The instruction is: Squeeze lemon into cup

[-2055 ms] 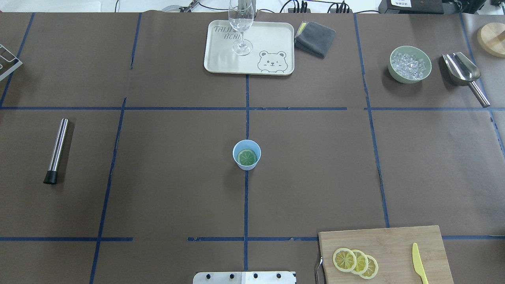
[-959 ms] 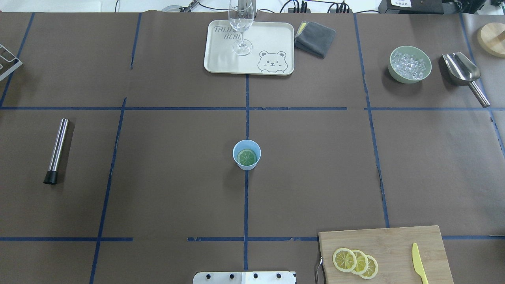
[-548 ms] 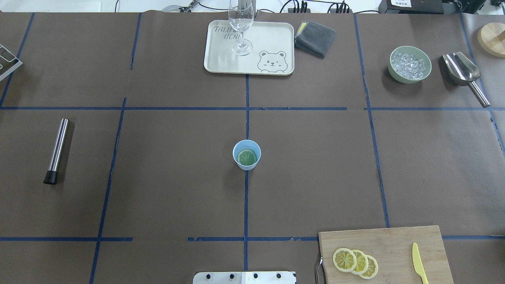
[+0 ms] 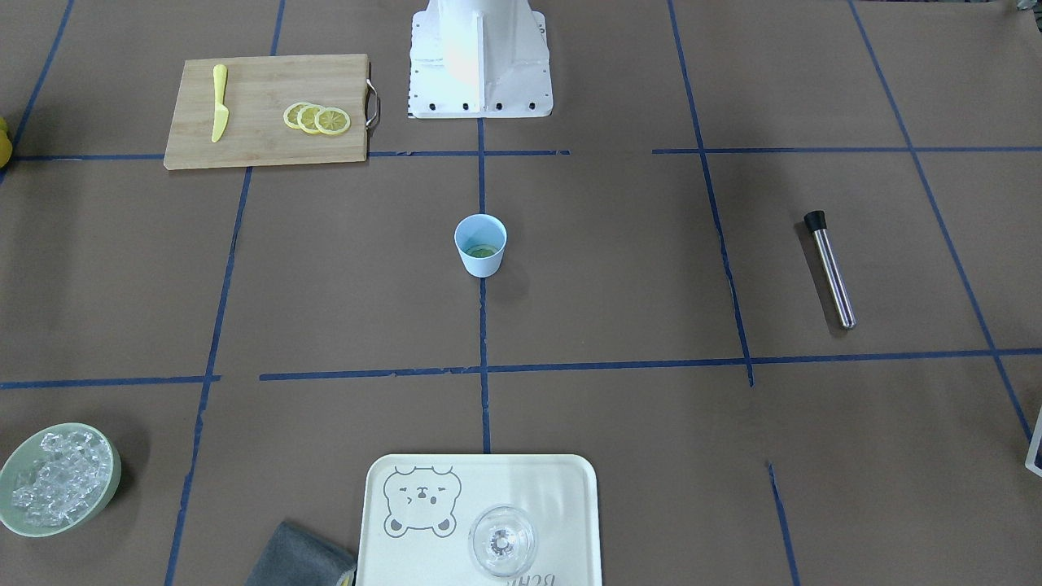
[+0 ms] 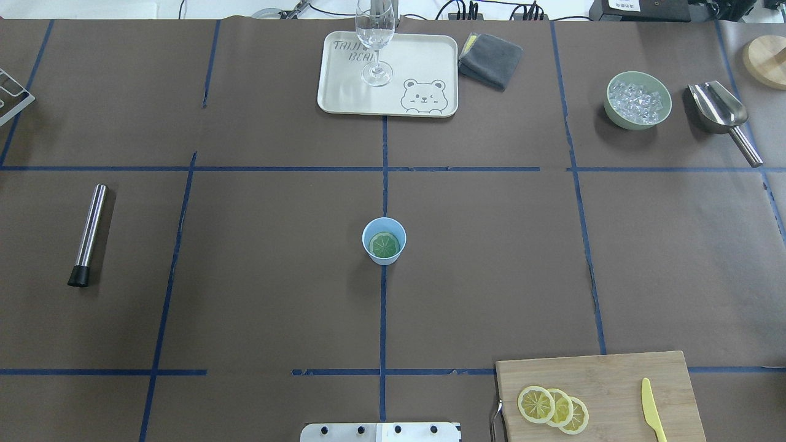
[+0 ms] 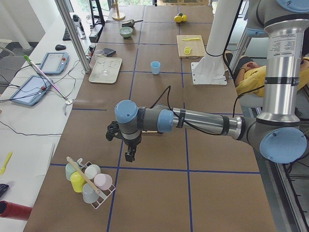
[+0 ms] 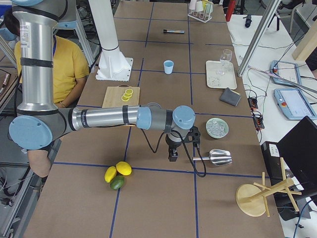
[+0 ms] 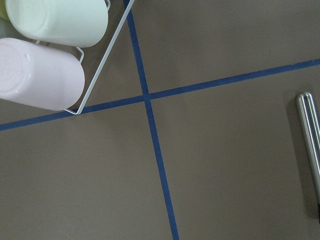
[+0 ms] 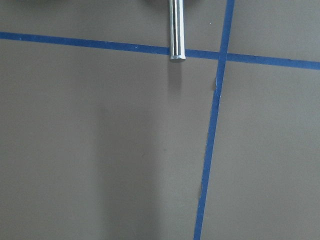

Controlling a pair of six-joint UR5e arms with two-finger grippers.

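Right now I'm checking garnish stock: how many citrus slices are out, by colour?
Yellow lemon slices on the cutting board: 3
Green slice inside the light-blue cup: 1
Total: 4

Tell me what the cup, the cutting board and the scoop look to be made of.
Cup: probably plastic, matte light blue, with even colour and no glare.
Board: wood or bamboo, unvarnished by the look of it, pale tan with lengthwise grain strips.
Scoop: metal, likely stainless steel, polished, with bright mirror-like reflections on bowl and handle.
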